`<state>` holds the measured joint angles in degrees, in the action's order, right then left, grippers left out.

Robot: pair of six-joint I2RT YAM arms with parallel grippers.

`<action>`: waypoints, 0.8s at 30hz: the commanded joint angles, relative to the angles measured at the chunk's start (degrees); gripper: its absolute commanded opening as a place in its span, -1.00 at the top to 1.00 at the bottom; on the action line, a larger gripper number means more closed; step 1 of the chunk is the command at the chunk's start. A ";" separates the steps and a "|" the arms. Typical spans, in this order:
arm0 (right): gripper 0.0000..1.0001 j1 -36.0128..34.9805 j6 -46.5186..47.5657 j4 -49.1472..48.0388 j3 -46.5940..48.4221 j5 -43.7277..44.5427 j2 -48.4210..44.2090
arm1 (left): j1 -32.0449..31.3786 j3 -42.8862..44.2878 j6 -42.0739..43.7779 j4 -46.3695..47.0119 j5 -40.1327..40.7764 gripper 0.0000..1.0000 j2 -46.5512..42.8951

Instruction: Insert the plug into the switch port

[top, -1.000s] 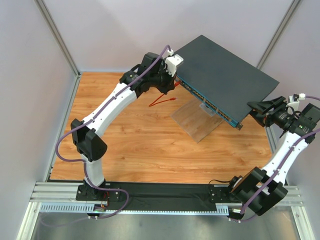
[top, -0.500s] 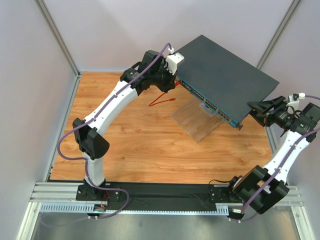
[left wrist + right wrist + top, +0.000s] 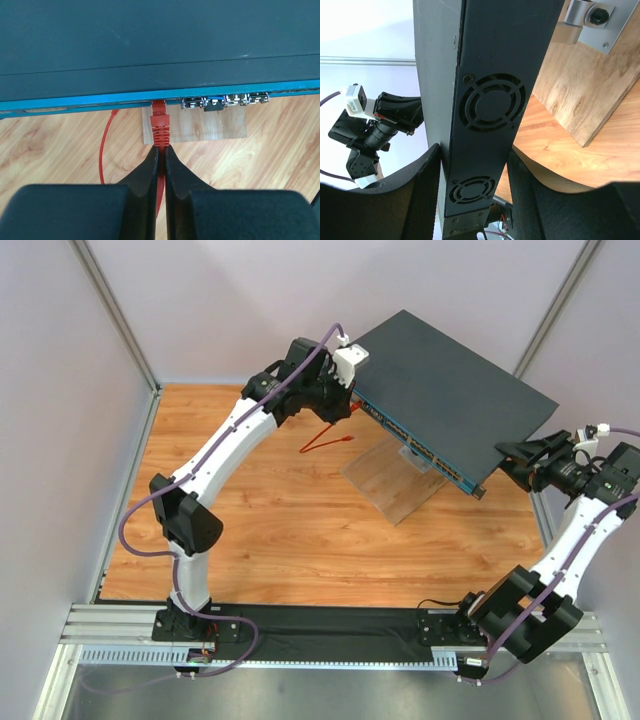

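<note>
The plug [image 3: 160,122], held by its cable [image 3: 103,150] in the closed left pincer [image 3: 160,148], is best pushed squarely into the switch port [image 3: 158,102].

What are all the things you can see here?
switch: one, dark blue-grey box with a blue front, tilted on the stand
switch ports: a row, silvery, along the front face
plugs: two, red, one with its tip at a port, the other at the cable's free end
red cable: one, curving over the table
stand: one, wooden, under the switch
table: one, wood-coloured
left gripper: one, black, pinching the red cable just behind the plug at the port
right gripper: one, black, clamped on the switch's end
</note>
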<state>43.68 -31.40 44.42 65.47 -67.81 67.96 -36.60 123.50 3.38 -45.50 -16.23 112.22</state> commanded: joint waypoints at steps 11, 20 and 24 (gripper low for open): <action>0.85 -0.09 9.68 2.42 6.51 7.25 2.79 | -0.05 -12.49 0.58 7.54 -3.63 0.20 -12.55; -0.30 1.05 14.60 7.51 10.55 6.64 3.31 | 5.39 -27.69 1.02 0.68 -7.67 -0.61 -25.12; -0.94 2.28 19.52 14.09 13.62 8.91 3.14 | 10.92 -30.41 -0.82 -2.05 -14.68 -0.89 -29.07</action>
<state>44.95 -17.91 55.16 75.33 -62.30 71.26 -28.80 94.67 3.81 -45.12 -24.56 86.39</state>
